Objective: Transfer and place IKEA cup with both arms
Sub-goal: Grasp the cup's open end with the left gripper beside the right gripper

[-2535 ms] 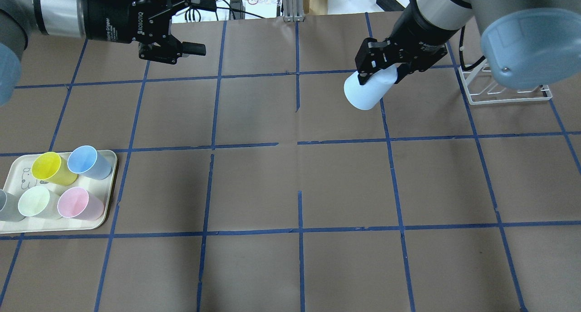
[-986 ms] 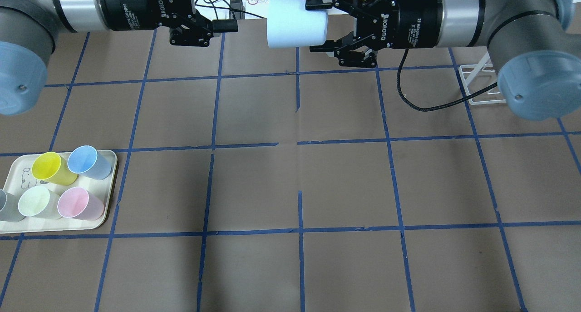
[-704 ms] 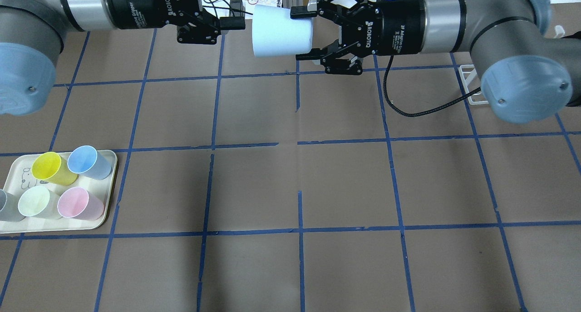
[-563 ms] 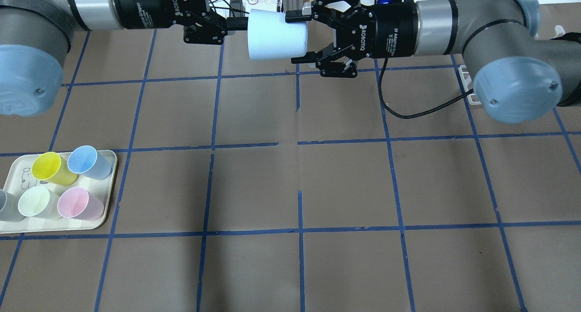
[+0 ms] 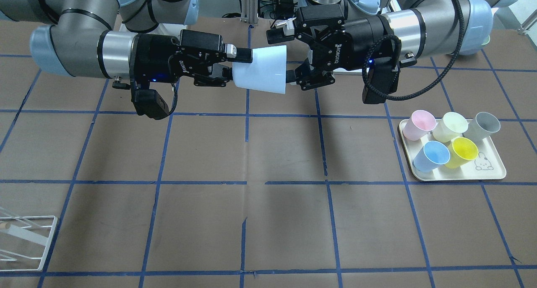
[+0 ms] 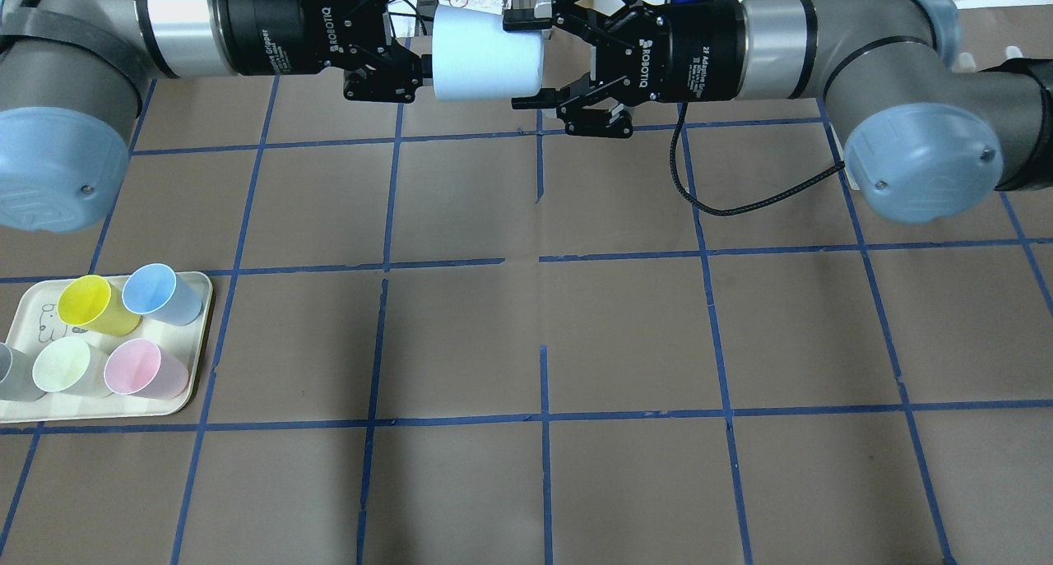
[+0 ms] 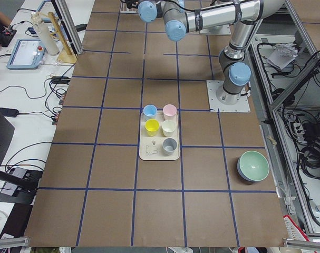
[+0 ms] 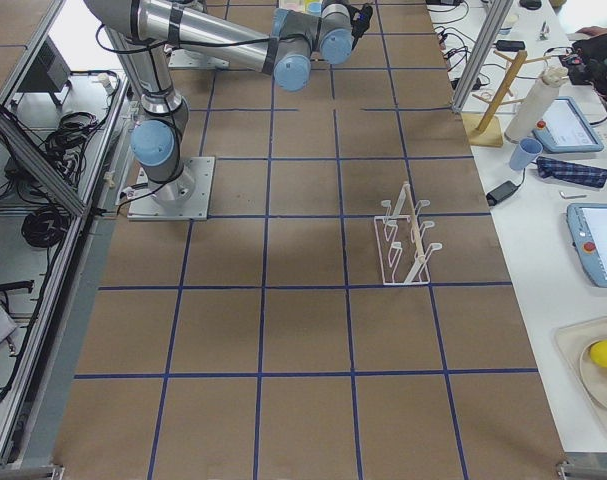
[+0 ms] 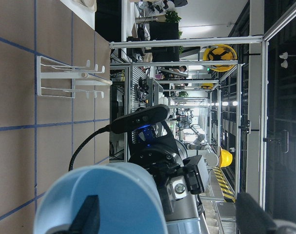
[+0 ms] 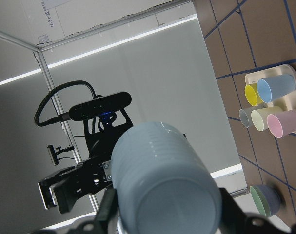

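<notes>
The pale icy-blue IKEA cup (image 6: 485, 55) hangs on its side above the table's far middle, also seen in the front view (image 5: 262, 72). My right gripper (image 6: 524, 62) is shut on its narrow base end (image 10: 162, 170). The cup's open rim faces my left gripper (image 6: 432, 22), which is open at the rim (image 5: 282, 55). In the left wrist view one finger (image 9: 89, 214) shows against the cup's mouth (image 9: 113, 195). The other finger (image 9: 255, 214) stands well clear of the wall.
A cream tray (image 6: 197, 302) at the near left holds yellow, sky-blue, pale green, pink and grey cups. A white wire rack (image 5: 25, 237) stands on my right side. A green bowl (image 7: 253, 166) sits near the left table end.
My right arm lifted the cup from the right side and carried it sideways to the far middle. My left gripper came to meet it, and the rim now reaches between its fingers.
</notes>
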Available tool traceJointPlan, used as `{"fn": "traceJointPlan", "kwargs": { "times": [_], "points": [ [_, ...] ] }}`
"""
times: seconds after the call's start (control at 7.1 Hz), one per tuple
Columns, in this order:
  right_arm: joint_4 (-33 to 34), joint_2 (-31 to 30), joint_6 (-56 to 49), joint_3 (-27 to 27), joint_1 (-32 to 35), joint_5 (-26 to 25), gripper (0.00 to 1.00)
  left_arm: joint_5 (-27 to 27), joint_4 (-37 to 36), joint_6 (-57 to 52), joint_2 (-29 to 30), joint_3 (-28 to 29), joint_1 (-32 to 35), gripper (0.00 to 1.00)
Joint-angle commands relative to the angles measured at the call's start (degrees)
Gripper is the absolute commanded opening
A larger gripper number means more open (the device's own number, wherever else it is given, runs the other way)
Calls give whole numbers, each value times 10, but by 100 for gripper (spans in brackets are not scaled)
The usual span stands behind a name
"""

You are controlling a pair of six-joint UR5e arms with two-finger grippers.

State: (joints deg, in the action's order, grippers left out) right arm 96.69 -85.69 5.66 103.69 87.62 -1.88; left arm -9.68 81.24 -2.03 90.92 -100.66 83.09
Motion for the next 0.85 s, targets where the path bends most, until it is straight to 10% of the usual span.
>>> {"fn": "traceJointPlan", "kwargs": {
  "times": [0.0, 0.7],
  "points": [
    [0, 1, 0, -2, 2, 0, 22, -1, -1, 1, -4, -3, -3, 86],
    [1, 2, 8, -3, 2, -4, 23, -1, -1, 3, -12, -4, -3, 43]
  ]
}}
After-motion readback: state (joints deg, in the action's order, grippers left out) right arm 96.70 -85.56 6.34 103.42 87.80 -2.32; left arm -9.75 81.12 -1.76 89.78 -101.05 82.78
